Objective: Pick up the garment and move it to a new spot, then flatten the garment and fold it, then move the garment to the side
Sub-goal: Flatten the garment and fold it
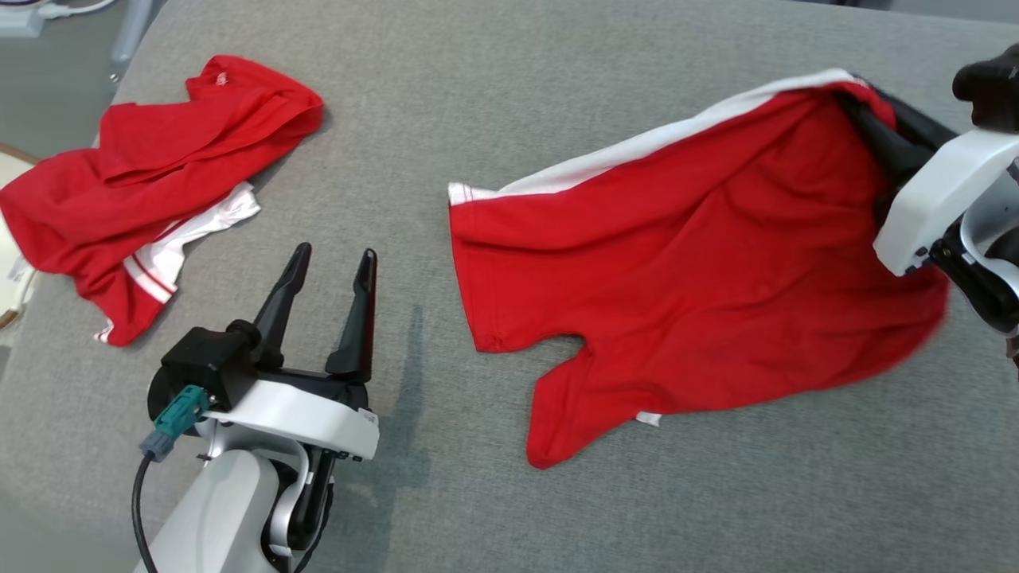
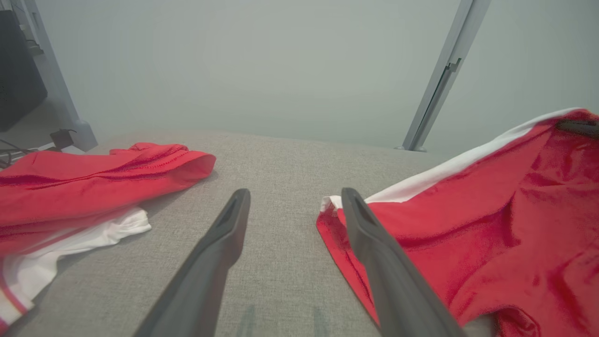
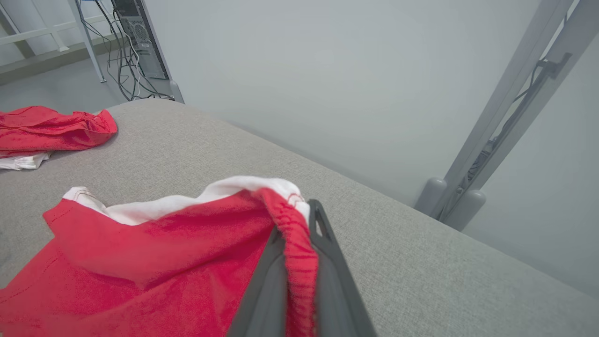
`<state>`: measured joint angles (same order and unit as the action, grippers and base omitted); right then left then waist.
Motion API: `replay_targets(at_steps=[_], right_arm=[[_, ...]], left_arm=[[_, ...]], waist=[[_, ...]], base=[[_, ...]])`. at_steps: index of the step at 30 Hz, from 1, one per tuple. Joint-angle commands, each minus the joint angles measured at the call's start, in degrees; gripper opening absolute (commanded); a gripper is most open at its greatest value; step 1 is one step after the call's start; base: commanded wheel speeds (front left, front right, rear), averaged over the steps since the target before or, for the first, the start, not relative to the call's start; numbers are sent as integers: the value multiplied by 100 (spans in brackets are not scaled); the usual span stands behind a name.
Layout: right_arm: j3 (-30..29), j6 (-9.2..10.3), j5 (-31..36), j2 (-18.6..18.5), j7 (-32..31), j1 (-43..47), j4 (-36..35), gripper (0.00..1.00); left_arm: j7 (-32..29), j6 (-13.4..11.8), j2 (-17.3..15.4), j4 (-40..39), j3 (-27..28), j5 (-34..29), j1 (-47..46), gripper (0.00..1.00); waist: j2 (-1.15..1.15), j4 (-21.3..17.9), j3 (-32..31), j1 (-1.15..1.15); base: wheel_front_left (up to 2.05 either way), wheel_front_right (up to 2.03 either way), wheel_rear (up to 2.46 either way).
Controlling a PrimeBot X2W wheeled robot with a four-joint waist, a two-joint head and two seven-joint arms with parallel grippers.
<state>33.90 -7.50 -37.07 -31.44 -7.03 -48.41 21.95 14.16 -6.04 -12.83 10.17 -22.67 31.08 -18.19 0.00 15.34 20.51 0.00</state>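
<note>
Grey woven cloth was seen covering the counter (image 1: 557,79). The red garment (image 1: 685,263), white-striped along one edge, was spread just right of the left end effector (image 1: 330,263). A second red garment (image 1: 151,175) was heaped to that end effector's left. Its fingers were held wide apart, empty. The red garment's gathered edge was pinched in the closed right end effector (image 3: 297,234).
</note>
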Motion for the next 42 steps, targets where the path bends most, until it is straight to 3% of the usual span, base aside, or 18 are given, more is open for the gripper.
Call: replay_targets(at_steps=[1, 8, 16, 21, 28, 30, 31, 42], right_arm=[[-16, 1, 167, 14, 184, -32, -122, 0], [-147, 1, 871, 92, 570, 647, -793, 0], [-910, 1, 1646, 384, 542, 2633, -1537, 0], [-1451, 1, 1935, 834, 707, 3566, -1510, 0], [-1816, 1, 2326, 1551, 1177, 4131, -936, 0], [-1940, 1, 2308, 1745, 1286, 4181, -781, 74], [-2034, 1, 2267, 1845, 1353, 4206, -733, 100], [-3018, 1, 1892, 2257, 1638, 4477, -1250, 100]], left_arm=[[6, -30, -66, -18, 45, -18, -11, 100], [-64, -127, -176, -120, 89, 12, 156, 100], [-208, -299, -364, -350, 175, 54, 404, 100], [-318, -371, -440, -523, 195, 69, 503, 100], [-419, -478, -498, -651, 202, 101, 630, 100], [-435, -510, -518, -680, 219, 126, 699, 100], [-447, -534, -529, -693, 225, 130, 740, 100], [-575, -729, -678, -907, 277, 161, 1093, 100]], waist=[[0, -151, -96, 0], [0, -518, -279, 0], [0, -937, -530, 0], [0, -1050, -578, 0], [0, -1104, -688, 0], [0, -1137, -741, 0], [0, -1158, -776, 0], [0, -1372, -1210, 0]], base=[[0, 0, 0], [0, 0, 0], [0, 0, 0], [0, 0, 0], [0, 0, 0], [0, 0, 0], [0, 0, 0], [0, 0, 0]])
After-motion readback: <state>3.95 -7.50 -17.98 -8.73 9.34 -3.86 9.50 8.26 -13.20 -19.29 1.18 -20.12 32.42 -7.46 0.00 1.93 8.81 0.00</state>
